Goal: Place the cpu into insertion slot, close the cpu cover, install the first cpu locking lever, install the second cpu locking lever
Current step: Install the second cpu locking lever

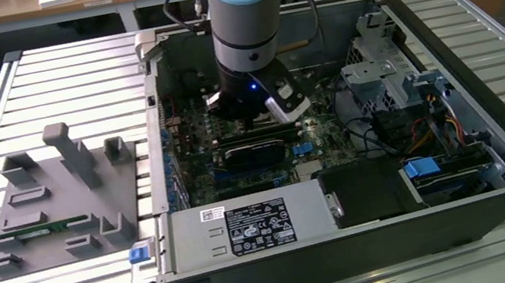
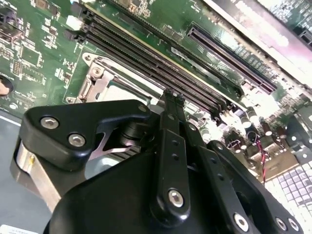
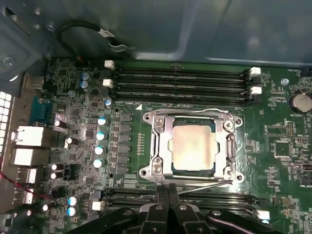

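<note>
Gripper (image 3: 168, 191) clenched empty beside the insertion slot (image 3: 155, 146), the cpu (image 3: 193, 146) plain in the first wrist view alone

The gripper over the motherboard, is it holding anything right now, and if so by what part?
Nothing: the gripper is pinched shut with nothing between its tips, just beside the cpu cover.

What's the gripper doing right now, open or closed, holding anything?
Gripper: shut, fingers pressed together, holding nothing visible, poised beside the cpu cover, where the cpu sits.
</note>
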